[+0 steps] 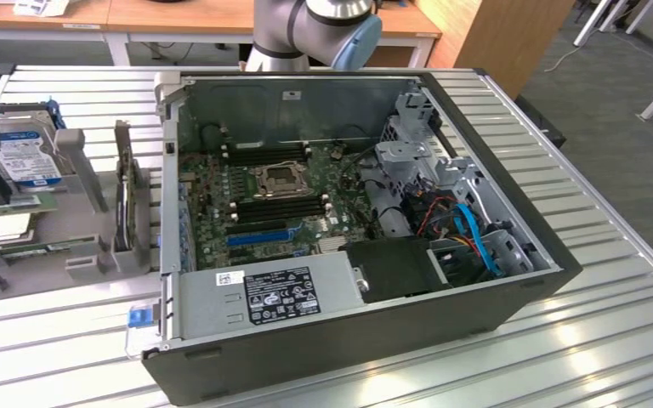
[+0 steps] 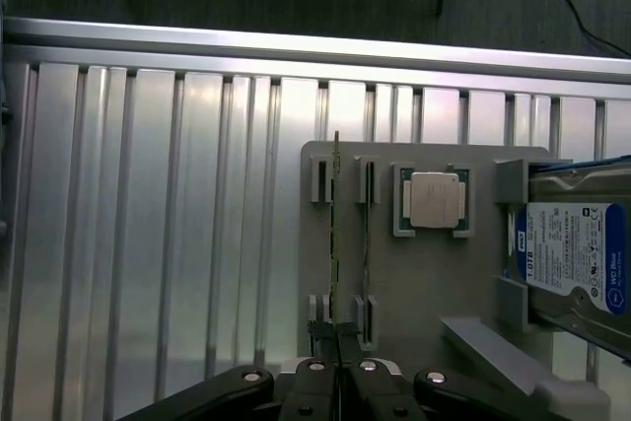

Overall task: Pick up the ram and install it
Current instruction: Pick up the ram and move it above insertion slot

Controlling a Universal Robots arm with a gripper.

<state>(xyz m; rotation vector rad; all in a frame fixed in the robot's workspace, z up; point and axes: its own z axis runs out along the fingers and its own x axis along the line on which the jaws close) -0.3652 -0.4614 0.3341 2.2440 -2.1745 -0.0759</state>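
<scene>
Seen from the wrist camera, the hand [image 2: 336,357] is closed almost completely, its two dark fingers pinching one end of the ram [image 2: 336,234]. The ram is a thin green stick held on edge above the slots of a grey holder [image 2: 424,283] on the slatted metal counter [image 2: 148,244]. A second green stick [image 2: 367,234] stands just beside it, between the ram and a square processor [image 2: 435,199], and a blue-labelled hard drive [image 2: 577,263] lies further along the holder. To do this pick well, the lift probably needs to be straight out of the slots, with the stick kept upright and square in the grip so that it neither jams nor brushes the neighbouring stick. The exterior view shows the arm [image 1: 315,25] behind an open computer case [image 1: 508,280] with its motherboard [image 1: 269,204] exposed. Much is hard to make out. The ram is seen edge-on, so its chips and sticker are hidden. The end inside the grip is covered by the fingers, and the hand itself is cut off by the frame edge. It is possible to tell that the ram has left its slots.
</scene>
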